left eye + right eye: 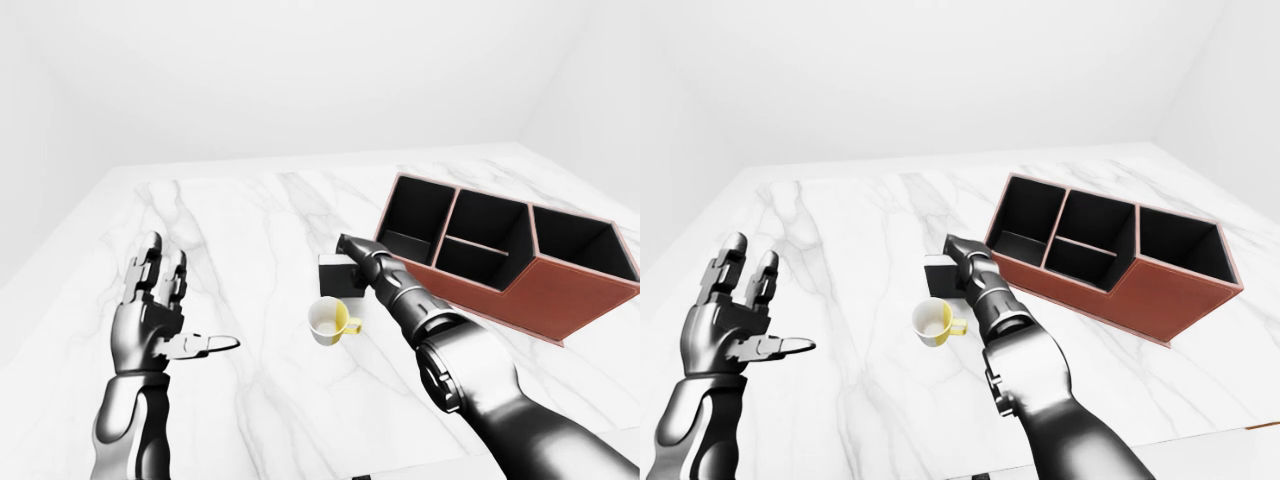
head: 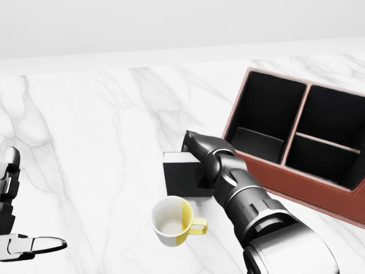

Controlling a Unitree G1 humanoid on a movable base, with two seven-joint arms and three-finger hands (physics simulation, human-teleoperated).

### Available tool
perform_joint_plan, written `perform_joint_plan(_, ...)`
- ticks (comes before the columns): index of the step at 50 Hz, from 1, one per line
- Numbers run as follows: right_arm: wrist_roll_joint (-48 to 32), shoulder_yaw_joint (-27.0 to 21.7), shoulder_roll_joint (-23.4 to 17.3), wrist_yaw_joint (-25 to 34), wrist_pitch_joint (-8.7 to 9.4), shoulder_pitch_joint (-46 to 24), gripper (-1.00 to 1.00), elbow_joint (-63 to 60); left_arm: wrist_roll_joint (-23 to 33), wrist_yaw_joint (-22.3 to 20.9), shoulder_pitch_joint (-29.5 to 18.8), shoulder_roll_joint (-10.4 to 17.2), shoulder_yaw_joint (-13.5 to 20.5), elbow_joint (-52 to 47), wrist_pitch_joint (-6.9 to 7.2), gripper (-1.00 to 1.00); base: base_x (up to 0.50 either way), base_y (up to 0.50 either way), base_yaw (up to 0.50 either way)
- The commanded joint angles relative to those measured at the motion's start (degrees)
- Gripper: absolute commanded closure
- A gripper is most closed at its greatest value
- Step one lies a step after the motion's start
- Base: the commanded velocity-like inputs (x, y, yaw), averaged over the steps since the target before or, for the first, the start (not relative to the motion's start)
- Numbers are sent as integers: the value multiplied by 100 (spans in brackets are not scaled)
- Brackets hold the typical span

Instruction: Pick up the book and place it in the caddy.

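On the tabletop: a white marble tabletop (image 2: 102,114) carries the book, a mug and the caddy.
Book: the black book (image 2: 181,177) stands upright near the middle of the head view, just left of the caddy's near-left corner and just above the mug.
Right robot hand: the right robot hand (image 2: 197,154) rests over the book's right edge, fingers curled down against it; whether they truly clamp it cannot be told.
Left robot hand: the left robot hand (image 1: 160,310) is raised well to the left of everything, fingers spread apart, holding nothing.
Caddy: the brown caddy (image 1: 560,300) has black-lined compartments and sits at the right of the head view.
Caddy contents: every visible compartment looks bare; the book is outside it.
Mug: the white and yellow mug (image 2: 171,221) stands upright below the book, its handle pointing to the right of the head view.
Mug contents: nothing shows inside.
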Motion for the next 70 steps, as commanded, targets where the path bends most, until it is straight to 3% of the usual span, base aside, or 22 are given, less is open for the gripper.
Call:
perform_joint_plan(1, 159, -185, -26, -400, 0, -144, 100, -131, -81, -41, 69, -14, 76, -1, 0, -100, 0, 0, 0)
perform_joint_plan(26, 667, -167, -61, -221, 0, -572, 100, -231, -147, -84, 113, -56, 73, -126, 0, -100, 0, 0, 0)
perform_joint_plan(39, 1437, -260, -209, 341, 0, -1037, 100, -411, -69, -34, -3, -38, -99, -57, 0, -100, 0, 0, 0)
perform_joint_plan(50, 1898, -175, -633, 893, 0, -1279, 100, -900, -28, -44, 1, -72, -345, -81, 0, -100, 0, 0, 0)
perform_joint_plan(60, 2015, -106, -1036, 1428, 0, -1049, 100, -1935, 2, -58, 55, -117, -534, -197, 0, -100, 0, 0, 0)
perform_joint_plan(70, 1688, -162, -1314, 2535, 0, -406, 100, -4237, 31, -64, 91, -159, -760, -347, 0, -100, 0, 0, 0)
